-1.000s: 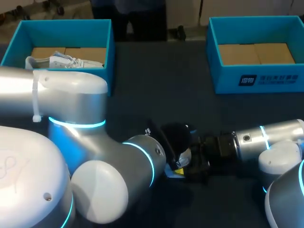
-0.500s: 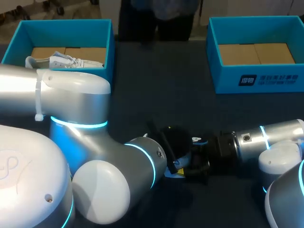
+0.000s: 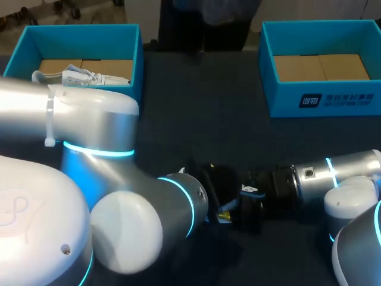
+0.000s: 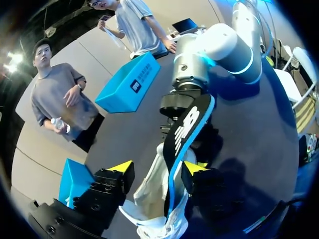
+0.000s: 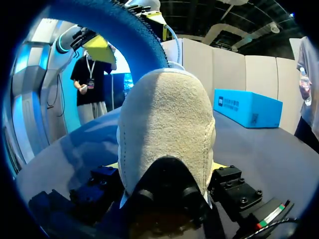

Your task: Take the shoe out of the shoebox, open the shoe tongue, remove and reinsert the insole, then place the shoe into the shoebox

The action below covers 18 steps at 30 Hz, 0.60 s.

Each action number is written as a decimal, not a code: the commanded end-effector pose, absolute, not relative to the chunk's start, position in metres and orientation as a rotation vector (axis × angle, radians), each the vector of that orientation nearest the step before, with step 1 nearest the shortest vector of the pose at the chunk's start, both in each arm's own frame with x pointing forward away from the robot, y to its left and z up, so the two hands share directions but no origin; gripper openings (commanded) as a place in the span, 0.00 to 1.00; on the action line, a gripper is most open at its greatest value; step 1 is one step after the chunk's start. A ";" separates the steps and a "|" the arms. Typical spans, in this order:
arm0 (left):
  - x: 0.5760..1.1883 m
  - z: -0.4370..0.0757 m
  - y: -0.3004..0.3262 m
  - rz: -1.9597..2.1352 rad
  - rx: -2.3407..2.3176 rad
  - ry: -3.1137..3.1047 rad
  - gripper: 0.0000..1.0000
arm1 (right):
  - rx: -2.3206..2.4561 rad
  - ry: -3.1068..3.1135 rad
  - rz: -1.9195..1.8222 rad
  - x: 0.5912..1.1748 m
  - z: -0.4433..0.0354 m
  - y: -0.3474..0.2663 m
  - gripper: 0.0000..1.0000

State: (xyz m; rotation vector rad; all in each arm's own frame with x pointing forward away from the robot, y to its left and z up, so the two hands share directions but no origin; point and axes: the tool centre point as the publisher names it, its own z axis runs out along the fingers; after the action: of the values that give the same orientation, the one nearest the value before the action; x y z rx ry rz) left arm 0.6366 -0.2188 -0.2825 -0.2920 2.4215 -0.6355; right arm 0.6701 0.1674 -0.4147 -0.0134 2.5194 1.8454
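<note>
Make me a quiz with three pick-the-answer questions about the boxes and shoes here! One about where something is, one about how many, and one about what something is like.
1. Where is the white lace-up shoe?
A) inside the open blue cardboard box on the robot's left
B) on top of a robot arm
C) lying outside any box

2. How many blue boxes stand on the dark table?
A) one
B) two
C) three

3. What is the blue box on the robot's right like?
A) shut with a lid
B) open, with a shoe inside
C) open, with no shoe inside

Answers:
1 A, the white lace-up shoe lies against that box's brown floor.
2 B, one box stands at each far side.
3 C, it has no lid and only its brown floor shows.
</note>
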 end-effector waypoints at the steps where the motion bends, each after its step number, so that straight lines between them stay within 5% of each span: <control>1: 0.643 -0.285 -0.215 -0.656 -0.250 2.478 0.70 | -0.012 2.522 1.840 0.669 -0.413 0.168 0.00; 18: 0.633 -0.278 -0.217 -0.669 -0.105 2.646 0.67 | -0.012 2.522 1.840 0.669 -0.413 0.168 0.00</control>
State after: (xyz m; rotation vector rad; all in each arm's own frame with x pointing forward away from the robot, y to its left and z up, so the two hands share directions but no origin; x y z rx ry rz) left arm 0.6315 -0.2227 -0.2878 -0.1376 2.5823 -0.6522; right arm 0.6701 0.1674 -0.4147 -0.0133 2.5195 1.8453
